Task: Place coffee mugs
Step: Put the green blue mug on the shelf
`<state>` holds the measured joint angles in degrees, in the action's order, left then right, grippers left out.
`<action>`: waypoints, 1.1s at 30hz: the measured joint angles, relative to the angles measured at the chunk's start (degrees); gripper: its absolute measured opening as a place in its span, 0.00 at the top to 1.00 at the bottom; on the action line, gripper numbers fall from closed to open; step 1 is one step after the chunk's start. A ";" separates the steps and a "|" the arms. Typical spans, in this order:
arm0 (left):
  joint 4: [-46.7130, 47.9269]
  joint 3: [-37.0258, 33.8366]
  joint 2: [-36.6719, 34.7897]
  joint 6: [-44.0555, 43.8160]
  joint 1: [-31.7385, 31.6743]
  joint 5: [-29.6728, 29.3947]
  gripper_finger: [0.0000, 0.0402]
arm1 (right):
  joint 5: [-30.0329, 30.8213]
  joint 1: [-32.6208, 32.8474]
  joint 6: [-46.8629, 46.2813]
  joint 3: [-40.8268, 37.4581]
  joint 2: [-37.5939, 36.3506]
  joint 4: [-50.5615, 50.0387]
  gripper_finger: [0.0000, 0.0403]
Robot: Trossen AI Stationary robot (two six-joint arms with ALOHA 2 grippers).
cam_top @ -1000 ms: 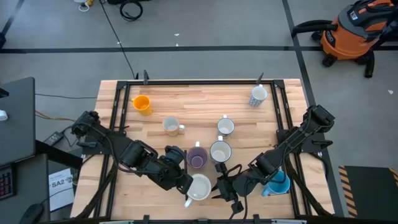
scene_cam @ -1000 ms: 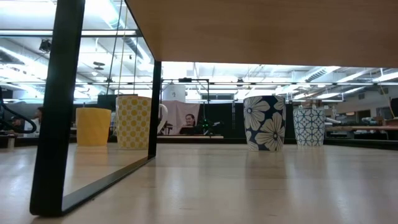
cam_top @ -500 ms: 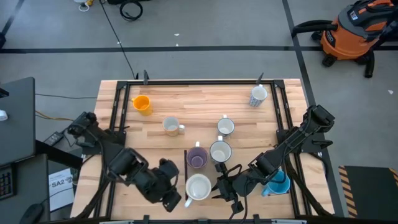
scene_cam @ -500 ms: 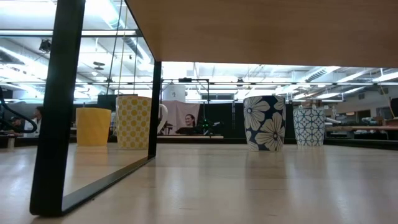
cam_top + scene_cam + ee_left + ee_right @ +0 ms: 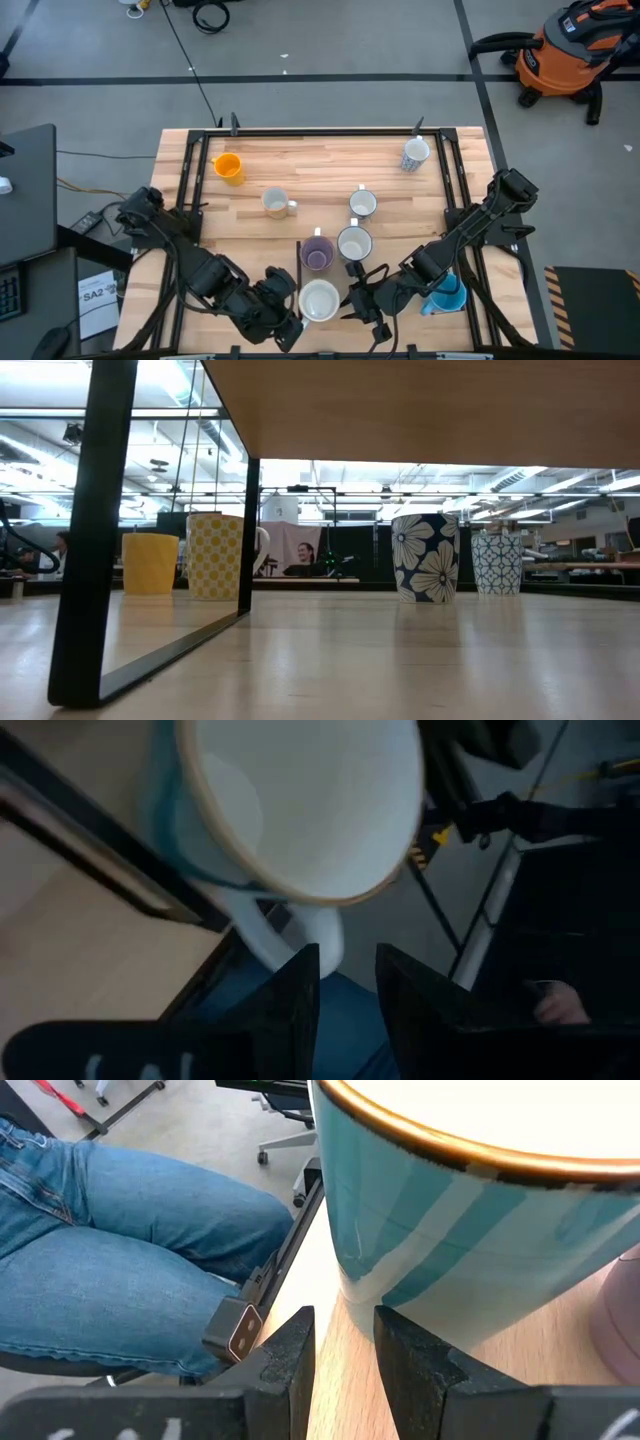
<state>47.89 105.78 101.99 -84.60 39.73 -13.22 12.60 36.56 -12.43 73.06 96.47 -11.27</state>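
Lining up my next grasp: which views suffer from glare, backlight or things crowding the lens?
Low view: bright ceiling lights behind leave the floral mug backlit, and a dark post bars the left. Left wrist view: the striped mug crowds the upper middle, the picture dim and blurry. High view: evenly lit, only soft shadows.

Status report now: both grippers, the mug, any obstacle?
Left gripper open, at striped mug handle. Right gripper open, at its other side. Mug upright, not gripped. Purple mug close behind.
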 joint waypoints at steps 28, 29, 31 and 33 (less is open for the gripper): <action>3.29 0.02 0.33 0.36 -1.43 -4.18 0.73 | -0.17 -0.04 0.13 0.00 0.00 0.03 0.72; 3.25 0.02 0.33 0.35 -1.43 -4.11 0.73 | -0.17 -0.04 0.15 0.00 0.00 0.04 0.72; 3.13 0.02 0.33 0.31 -1.43 -3.78 0.73 | -0.20 -0.04 0.15 0.00 0.00 0.04 0.72; 3.11 0.02 0.33 0.22 -1.33 -3.66 0.73 | -0.20 -0.04 0.15 0.00 -0.07 0.02 0.72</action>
<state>51.01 105.80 102.32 -84.38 38.40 -16.88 12.40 36.51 -12.27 73.06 96.40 -11.25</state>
